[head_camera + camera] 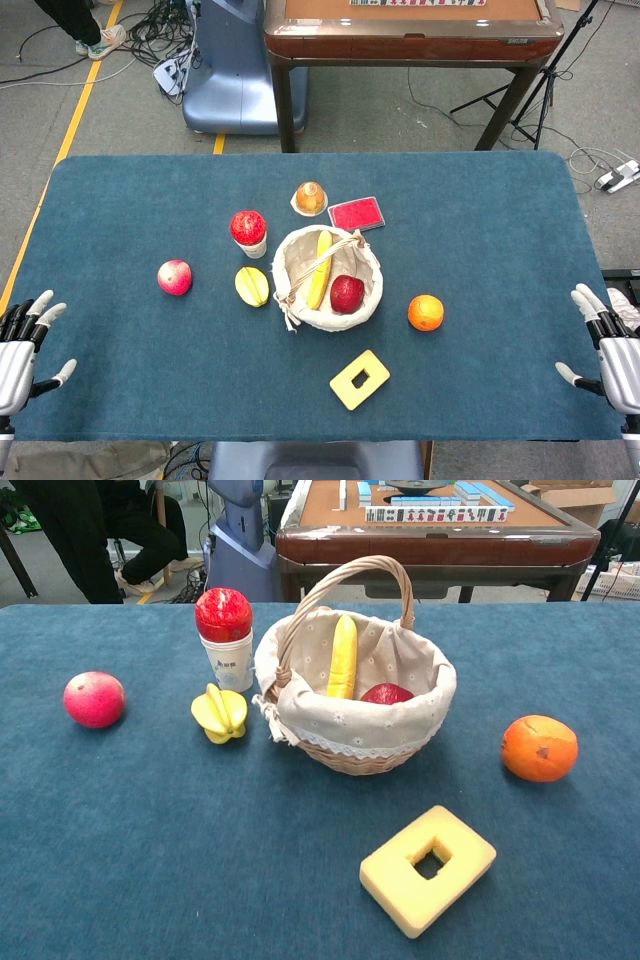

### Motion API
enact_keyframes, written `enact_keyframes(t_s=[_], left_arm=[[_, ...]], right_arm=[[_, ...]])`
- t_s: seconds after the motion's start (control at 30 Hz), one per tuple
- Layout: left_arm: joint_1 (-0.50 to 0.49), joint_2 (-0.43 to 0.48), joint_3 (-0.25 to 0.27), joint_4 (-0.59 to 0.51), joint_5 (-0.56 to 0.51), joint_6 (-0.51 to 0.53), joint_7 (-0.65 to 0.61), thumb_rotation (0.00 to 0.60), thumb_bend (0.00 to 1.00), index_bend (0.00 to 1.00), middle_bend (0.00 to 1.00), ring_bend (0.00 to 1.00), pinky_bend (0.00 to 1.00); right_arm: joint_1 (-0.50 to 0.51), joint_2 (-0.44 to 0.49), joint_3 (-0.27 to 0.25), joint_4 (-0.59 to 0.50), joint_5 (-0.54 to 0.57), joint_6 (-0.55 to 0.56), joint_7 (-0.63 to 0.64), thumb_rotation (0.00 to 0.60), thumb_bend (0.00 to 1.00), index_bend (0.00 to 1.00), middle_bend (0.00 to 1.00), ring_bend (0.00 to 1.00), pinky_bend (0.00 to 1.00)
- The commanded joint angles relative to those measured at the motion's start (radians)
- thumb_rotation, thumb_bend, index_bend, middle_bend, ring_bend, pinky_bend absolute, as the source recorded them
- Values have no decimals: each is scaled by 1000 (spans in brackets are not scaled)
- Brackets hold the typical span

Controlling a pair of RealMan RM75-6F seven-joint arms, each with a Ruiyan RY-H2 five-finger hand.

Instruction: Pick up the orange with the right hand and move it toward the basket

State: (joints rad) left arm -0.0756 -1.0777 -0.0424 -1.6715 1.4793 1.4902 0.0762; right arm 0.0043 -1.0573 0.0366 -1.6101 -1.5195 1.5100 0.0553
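Nothing done yet — orange sits on the table, right of the basket, apart from it. Right hand at the table's right edge, fingers spread, empty, well apart from the orange. Reach, grasp, move all remain.
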Motion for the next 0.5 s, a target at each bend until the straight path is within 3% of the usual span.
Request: enact_keyframes(t_s=[0.03,0.5], left_arm=[[2,-1,-2,-1,-5,2,2,600,260,182,0,0,0],[8,-5,3,0,1,9,0,600,260,182,0,0,0]], right_arm=[[1,0,0,0,-3,0,0,600,0,18,81,134,434],[30,-5,-15,-12,-41,-37,-19,600,0,18,82,134,434]])
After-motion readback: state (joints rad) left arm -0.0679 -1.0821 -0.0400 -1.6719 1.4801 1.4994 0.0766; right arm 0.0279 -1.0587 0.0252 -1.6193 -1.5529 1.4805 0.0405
